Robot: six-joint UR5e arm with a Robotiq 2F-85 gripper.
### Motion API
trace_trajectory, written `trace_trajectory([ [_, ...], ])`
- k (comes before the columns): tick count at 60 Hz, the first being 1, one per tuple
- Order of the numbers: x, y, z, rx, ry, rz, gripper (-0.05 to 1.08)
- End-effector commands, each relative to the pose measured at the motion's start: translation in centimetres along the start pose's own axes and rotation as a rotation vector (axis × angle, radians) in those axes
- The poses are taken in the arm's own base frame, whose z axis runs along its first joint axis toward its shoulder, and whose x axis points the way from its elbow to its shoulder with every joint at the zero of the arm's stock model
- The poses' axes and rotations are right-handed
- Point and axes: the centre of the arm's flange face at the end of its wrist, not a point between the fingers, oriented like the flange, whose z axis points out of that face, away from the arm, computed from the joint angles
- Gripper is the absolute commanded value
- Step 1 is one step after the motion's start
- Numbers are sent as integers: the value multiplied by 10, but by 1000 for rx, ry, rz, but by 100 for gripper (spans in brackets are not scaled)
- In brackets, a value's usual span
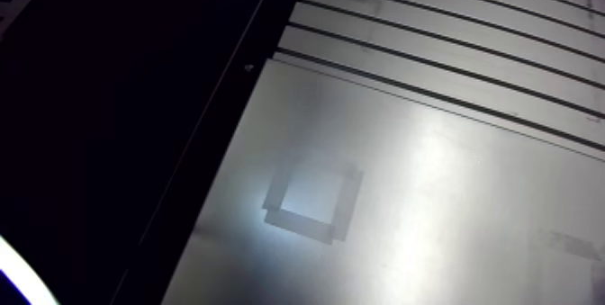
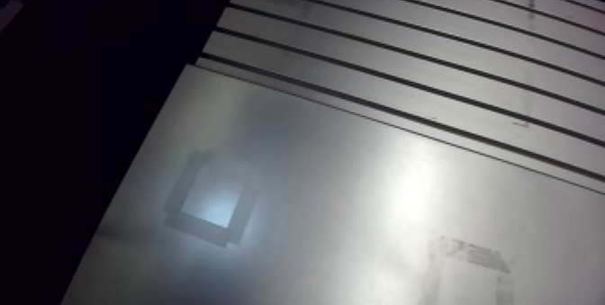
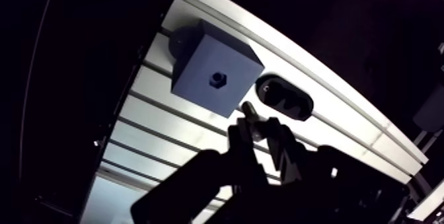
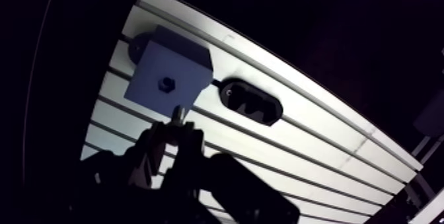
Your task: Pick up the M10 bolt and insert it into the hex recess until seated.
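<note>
In the wrist view a dark blue-grey block [image 3: 198, 58] stands on the slotted table, with a small hex recess [image 3: 217, 79] in the face turned toward me. My gripper [image 3: 258, 126] is shut on the M10 bolt [image 3: 248, 108]. The bolt's shaft tip sticks out past the fingertips [image 3: 239, 134] and points toward the block. The tip hangs a short way short of the recess and off to one side, apart from the block. The bolt's head is hidden between the fingers. The arm view shows neither gripper nor block.
A black oval holder [image 3: 284, 98] with a cut-out lies on the table beside the block. In the arm view a flat aluminium plate [image 1: 432, 192] bears a square tape outline [image 1: 311, 201] and a second tape mark [image 2: 470, 256]. The slotted table [image 1: 450, 43] ends at a dark drop.
</note>
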Motion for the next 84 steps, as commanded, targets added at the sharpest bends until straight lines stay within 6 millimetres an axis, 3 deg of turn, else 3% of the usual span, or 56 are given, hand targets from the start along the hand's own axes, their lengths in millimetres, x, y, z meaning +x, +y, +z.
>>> trace_trajectory([
  [1,2,-3,9,-1,7,-1,103],
  [15,1,-6,29,-7,40,-11,104],
  [34,-1,-18,26,-9,43,-28,104],
  [84,1,-20,46,-3,12,-28,104],
])
